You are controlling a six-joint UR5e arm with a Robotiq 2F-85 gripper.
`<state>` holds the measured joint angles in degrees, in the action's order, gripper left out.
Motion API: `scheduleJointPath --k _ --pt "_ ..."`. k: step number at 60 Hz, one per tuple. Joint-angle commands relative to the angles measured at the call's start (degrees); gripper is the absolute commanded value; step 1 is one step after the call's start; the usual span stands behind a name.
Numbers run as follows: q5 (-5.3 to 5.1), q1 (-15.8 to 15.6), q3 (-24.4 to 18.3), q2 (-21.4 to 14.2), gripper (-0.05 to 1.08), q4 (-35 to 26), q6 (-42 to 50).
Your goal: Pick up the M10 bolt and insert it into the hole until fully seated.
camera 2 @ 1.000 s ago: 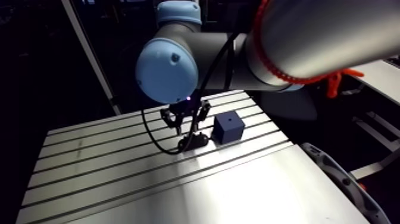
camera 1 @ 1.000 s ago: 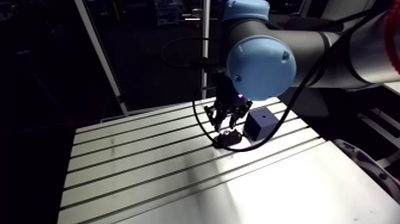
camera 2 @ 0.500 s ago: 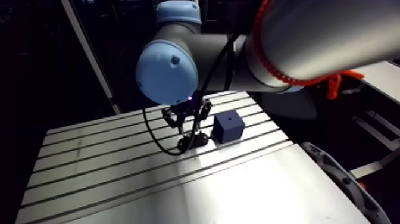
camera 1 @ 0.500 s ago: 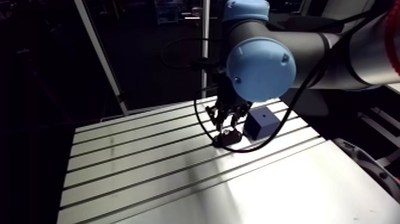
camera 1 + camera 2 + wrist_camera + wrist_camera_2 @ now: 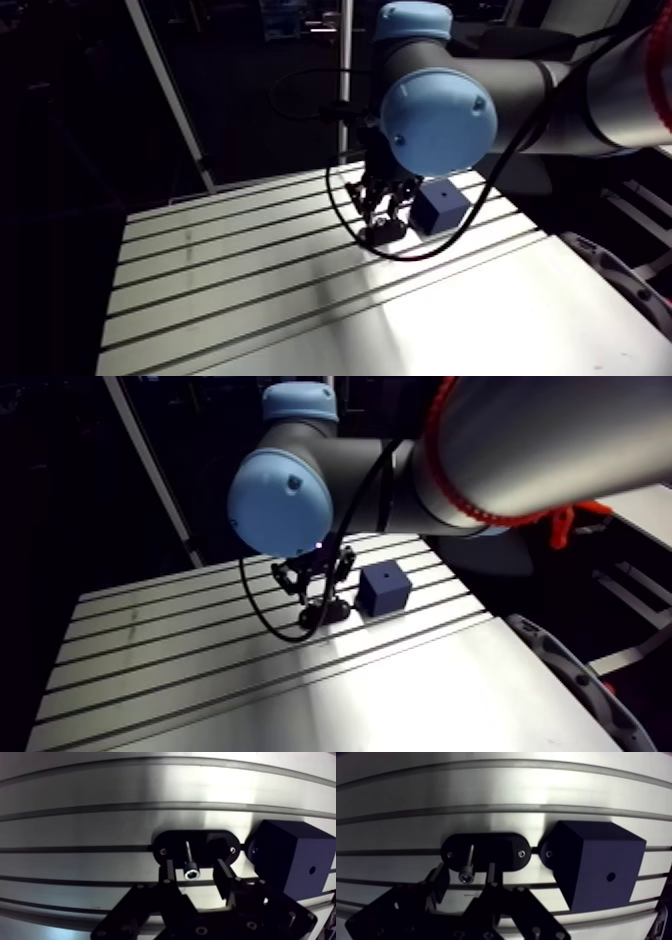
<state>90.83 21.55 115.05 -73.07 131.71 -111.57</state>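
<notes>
A robot arm's gripper (image 5: 196,868) hangs over a single bolt (image 5: 190,873) on a slotted aluminium desk (image 5: 100,817). Its two fingers (image 5: 223,876) are spread, one on each side of the bolt's head with a gap showing on both sides, and nothing is pinched. The bolt stands head-up in one black oval holder (image 5: 172,842), apparently so that its socket head is offered to a grasp from above while the shank is kept straight for insertion. Two small screws, one at each end, fix the holder to the desk, likely so it does not lift when the bolt is drawn out. Just beside the holder sits one dark blue cube (image 5: 290,859) with one small round hole (image 5: 312,870) in the face turned toward the wrist camera. The hole looks to be the bolt's destination, set close to make the carry short. A small screw shows on a rounded black tab at the cube's foot, on the side facing the holder. The pick-up is not yet made.
</notes>
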Motion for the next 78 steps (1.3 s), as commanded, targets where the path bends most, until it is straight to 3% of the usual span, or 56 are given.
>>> scheduleJointPath --k 1,46,78 --pt "-0.01 0.0 0.0 0.0 0.49 0.0 0.1" --pt "0.00 0.0 0.3 0.2 0.51 0.0 0.1" --pt "-0.09 0.0 0.2 0.3 0.59 -0.1 0.1"
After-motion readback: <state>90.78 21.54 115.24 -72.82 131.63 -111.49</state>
